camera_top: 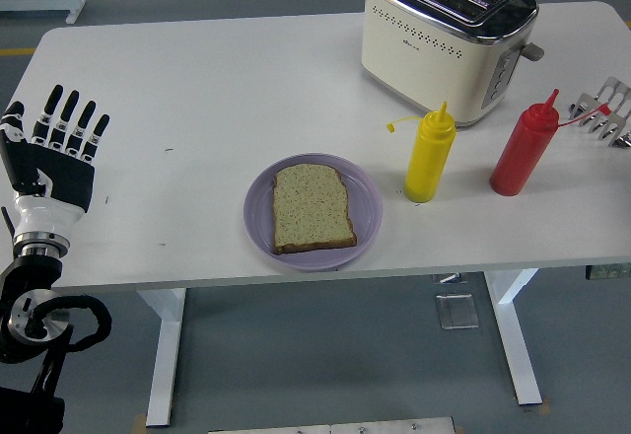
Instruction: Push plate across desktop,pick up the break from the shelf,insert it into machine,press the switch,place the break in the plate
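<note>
Where the table's near edge runs, a lilac plate (314,212) sits just inside it, about mid-width; one slice of bread (312,208) lies flat in the plate, crust edge toward the near side, fully within the rim. Right of the plate and near it, a yellow squeeze bottle (430,155) stands upright, cap tip pointing up; a red squeeze bottle (525,146) stands upright further right, apart from the yellow one. Behind both bottles: cream two-slot toaster (446,37) with chrome top, set at an angle near the far right of the table; slots look dark, contents cannot be told; lever on its right end. At the right edge, a wire rack (607,110) is only partly in frame, just beside the red bottle's nozzle. Left hand (49,158) is at the table's left edge, well apart from the plate; palm up, fingers straight and spread, grasping nothing. White table (217,89) on white legs; grey floor beneath.
</note>
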`<state>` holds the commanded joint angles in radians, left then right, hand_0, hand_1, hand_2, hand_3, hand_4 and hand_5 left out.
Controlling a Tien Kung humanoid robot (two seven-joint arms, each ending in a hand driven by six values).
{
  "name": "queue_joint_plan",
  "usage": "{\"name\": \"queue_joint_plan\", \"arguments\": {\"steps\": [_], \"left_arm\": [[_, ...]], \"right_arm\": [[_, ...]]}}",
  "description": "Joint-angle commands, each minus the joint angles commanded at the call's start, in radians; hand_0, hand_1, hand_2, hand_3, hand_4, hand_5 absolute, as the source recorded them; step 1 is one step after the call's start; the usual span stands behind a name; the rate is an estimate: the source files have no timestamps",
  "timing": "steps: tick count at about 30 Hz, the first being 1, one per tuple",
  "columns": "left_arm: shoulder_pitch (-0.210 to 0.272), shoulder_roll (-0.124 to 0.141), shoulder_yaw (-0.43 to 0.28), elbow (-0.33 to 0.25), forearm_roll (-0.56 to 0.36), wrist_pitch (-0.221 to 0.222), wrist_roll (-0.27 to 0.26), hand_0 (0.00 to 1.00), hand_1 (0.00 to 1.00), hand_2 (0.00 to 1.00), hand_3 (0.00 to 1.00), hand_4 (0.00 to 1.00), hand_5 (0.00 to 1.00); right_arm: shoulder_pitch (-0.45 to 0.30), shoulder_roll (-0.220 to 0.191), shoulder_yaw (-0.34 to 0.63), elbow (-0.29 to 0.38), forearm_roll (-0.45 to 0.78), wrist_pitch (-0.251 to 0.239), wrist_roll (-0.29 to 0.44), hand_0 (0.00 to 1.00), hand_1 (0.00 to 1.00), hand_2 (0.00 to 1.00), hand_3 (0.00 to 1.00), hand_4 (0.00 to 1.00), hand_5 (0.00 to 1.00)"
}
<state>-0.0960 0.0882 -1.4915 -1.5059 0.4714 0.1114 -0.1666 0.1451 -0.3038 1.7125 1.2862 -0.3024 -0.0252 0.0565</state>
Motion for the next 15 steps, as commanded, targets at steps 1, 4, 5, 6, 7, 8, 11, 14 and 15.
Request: {"name": "queue_joint_plan", "arguments": {"steps": [1,4,5,6,7,8,11,14,15], "left_arm": [[0.003,0.002,-0.005,-0.003,0.0,0.0,0.0,0.851,0.859,0.876,0.777,0.541,0.998],[0.012,0.008,-0.018,-0.01,0.001,0.0,0.0,0.851,0.859,0.875,0.777,0.542,0.998],[0.017,0.01,-0.025,-0.013,0.001,0.0,0.0,0.851,0.859,0.875,0.777,0.542,0.998],[0.019,0.011,-0.029,-0.015,0.002,0.0,0.0,0.851,0.859,0.875,0.777,0.542,0.998],[0.022,0.012,-0.034,-0.016,0.003,0.0,0.0,0.851,0.859,0.875,0.777,0.542,0.998],[0.024,0.013,-0.038,-0.017,0.003,0.001,0.0,0.85,0.859,0.876,0.777,0.542,0.998],[0.028,0.014,-0.048,-0.019,0.004,0.001,0.0,0.85,0.859,0.876,0.777,0.542,0.998],[0.028,0.014,-0.052,-0.018,0.004,0.0,0.001,0.851,0.859,0.875,0.777,0.539,0.998],[0.028,0.013,-0.053,-0.017,0.004,0.0,0.001,0.851,0.859,0.875,0.777,0.539,0.998]], "right_arm": [[-0.001,0.0,0.0,0.0,0.0,0.0,0.0,0.826,0.787,0.802,0.806,0.443,0.56],[-0.004,0.001,0.001,0.0,0.0,0.0,-0.001,0.825,0.786,0.801,0.806,0.443,0.56],[-0.006,0.001,0.001,0.0,0.0,0.0,-0.001,0.825,0.786,0.801,0.806,0.443,0.56],[-0.008,0.001,0.002,0.0,0.0,0.0,-0.001,0.825,0.786,0.801,0.806,0.443,0.56],[-0.009,0.001,0.003,0.0,0.0,0.0,-0.002,0.825,0.786,0.801,0.806,0.443,0.56],[-0.01,0.001,0.003,-0.001,-0.001,0.0,-0.002,0.825,0.786,0.801,0.806,0.443,0.56],[-0.012,0.001,0.006,-0.001,-0.001,0.001,-0.002,0.825,0.786,0.801,0.806,0.443,0.56],[-0.012,0.001,0.008,0.0,-0.002,0.002,-0.003,0.823,0.786,0.799,0.806,0.442,0.558],[-0.011,0.001,0.009,0.0,-0.002,0.003,-0.004,0.823,0.786,0.799,0.806,0.442,0.558]]}}
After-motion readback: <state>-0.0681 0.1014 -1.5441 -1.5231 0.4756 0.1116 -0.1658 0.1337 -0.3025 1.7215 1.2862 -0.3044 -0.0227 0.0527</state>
